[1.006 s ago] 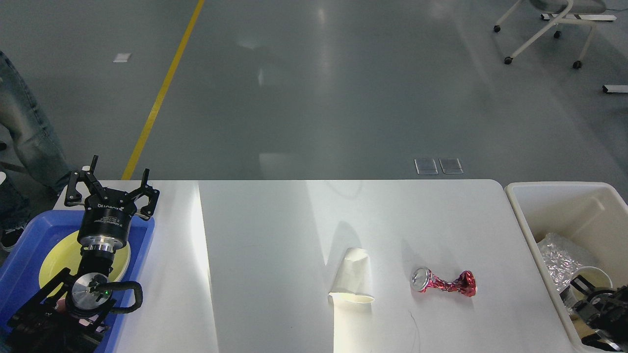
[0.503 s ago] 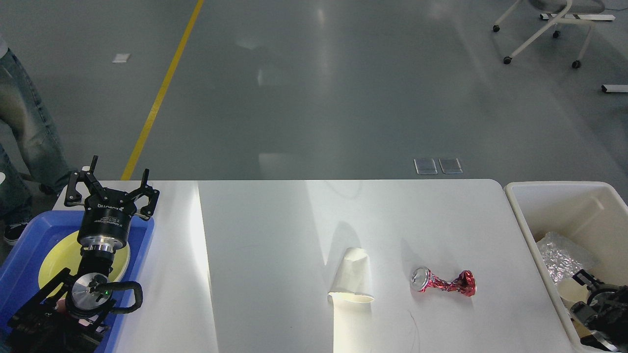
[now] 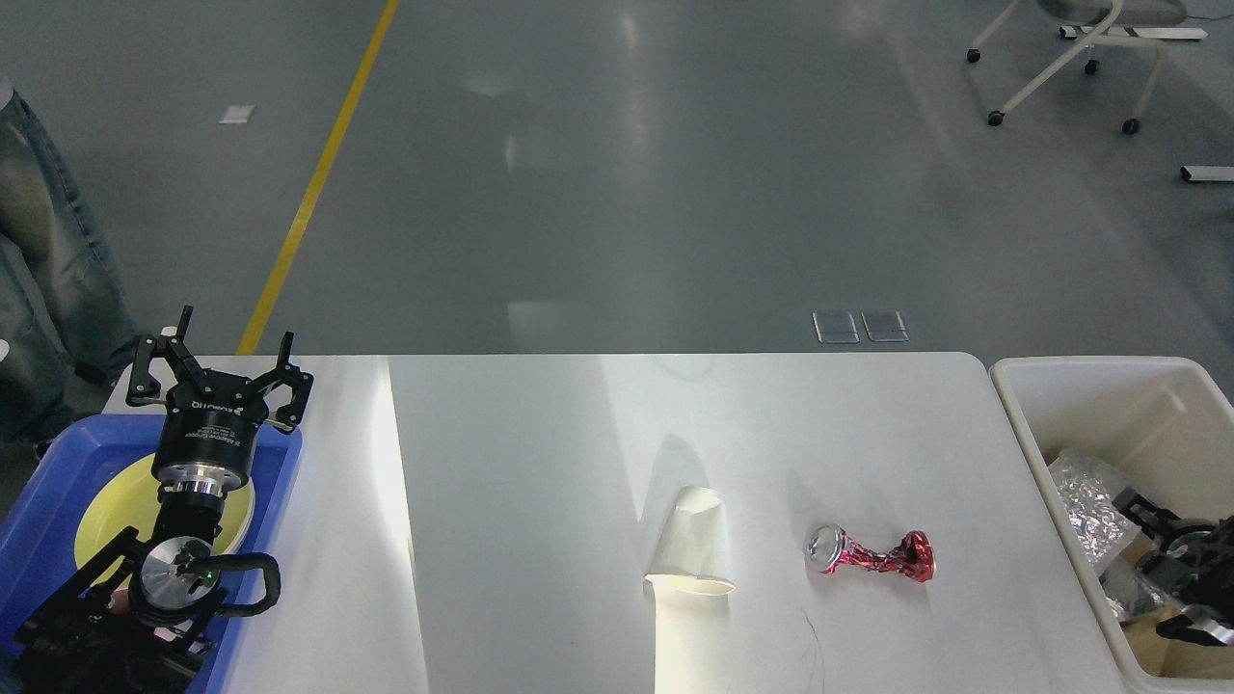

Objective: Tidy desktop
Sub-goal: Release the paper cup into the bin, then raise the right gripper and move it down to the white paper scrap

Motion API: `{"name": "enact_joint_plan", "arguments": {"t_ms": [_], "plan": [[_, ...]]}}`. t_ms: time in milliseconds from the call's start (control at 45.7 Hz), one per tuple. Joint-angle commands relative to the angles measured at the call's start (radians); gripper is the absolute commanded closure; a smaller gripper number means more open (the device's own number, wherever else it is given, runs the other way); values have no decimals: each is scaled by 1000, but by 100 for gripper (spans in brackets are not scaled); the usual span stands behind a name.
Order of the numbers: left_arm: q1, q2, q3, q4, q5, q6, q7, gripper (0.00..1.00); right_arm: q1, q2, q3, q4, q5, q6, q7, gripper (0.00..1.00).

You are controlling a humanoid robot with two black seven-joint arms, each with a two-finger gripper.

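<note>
Head view. The desktop [image 3: 540,463] fills the lower half of the frame, its far edge running across the middle and its rounded far-right corner just beside the bin [image 3: 1089,371].

Left gripper [image 3: 220,352] stands over the far end of the blue tray [image 3: 43,511] at the desktop's left edge, fingers spread wide, nothing between them. A yellow plate [image 3: 111,506] lies in the tray, partly hidden by the arm.

On the desktop, right of centre: a paper cup [image 3: 696,545] on its side, crumpled, mouth toward the near edge. Near it on the right, apart from it, a crushed red can [image 3: 872,556] also on its side, silver top facing left. A bright band of light crosses the desktop left of centre, and a second patch sits at the cup.

Right gripper [image 3: 1171,569] is low inside the bin at the right edge of the frame, dark and partly cut off; cannot tell whether its fingers are spread or pressed together. Crumpled foil [image 3: 1085,501] lies in the bin just to its left.

Beyond the desktop: grey floor with a yellow line [image 3: 323,173], a chair base [image 3: 1070,67] at top right, a person's jeans [image 3: 48,251] at the left edge.
</note>
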Motion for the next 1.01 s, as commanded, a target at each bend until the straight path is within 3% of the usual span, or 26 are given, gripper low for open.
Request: {"name": "enact_joint_plan", "arguments": {"t_ms": [0, 175, 328, 437, 612, 809, 984], "plan": [[-1, 0, 1, 0, 0, 0, 0, 3, 148, -90, -20, 152, -112, 88, -17, 0], [-1, 0, 0, 0, 0, 0, 0, 3, 372, -133, -121, 232, -141, 332, -17, 0], [-1, 0, 0, 0, 0, 0, 0, 3, 631, -122, -288, 337, -135, 609, -17, 0], [-1, 0, 0, 0, 0, 0, 0, 3, 781, -82, -404, 417, -130, 741, -15, 0], [-1, 0, 0, 0, 0, 0, 0, 3, 1042, 39, -550, 635, -129, 869, -15, 0], [-1, 0, 1, 0, 0, 0, 0, 3, 1272, 102, -563, 874, -110, 955, -18, 0], [1, 0, 1, 0, 0, 0, -1, 3, 1450, 123, -567, 1022, 2, 961, -20, 0]]}}
